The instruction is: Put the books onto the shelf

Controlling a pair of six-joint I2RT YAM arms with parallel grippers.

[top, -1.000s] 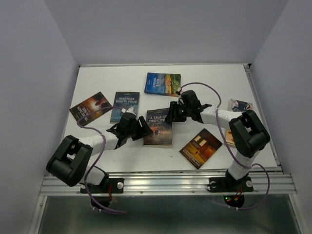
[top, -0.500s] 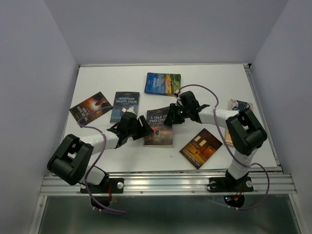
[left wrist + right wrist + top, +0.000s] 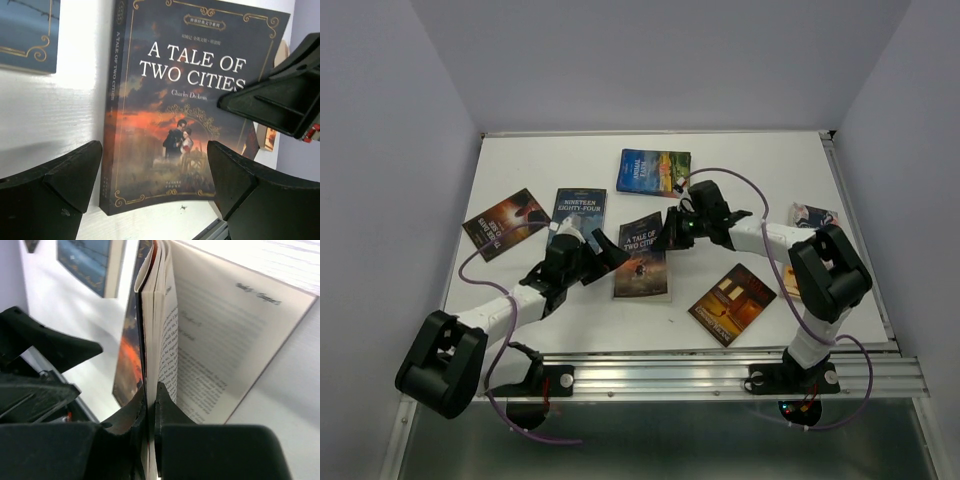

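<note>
I am looking down on a white table (image 3: 760,170) that is sitting inside a plain booth. A pale lilac-grey back wall (image 3: 660,60), left wall (image 3: 380,180) and right wall (image 3: 910,150) are closing it in. An aluminium rail (image 3: 660,372) is running along its near edge, above a dull grey-green surface (image 3: 660,440). Soft, even light is falling from above, leaving faint shadows.

glossy paper book (image 3: 175,115), matt white table (image 3: 60,115)
</note>
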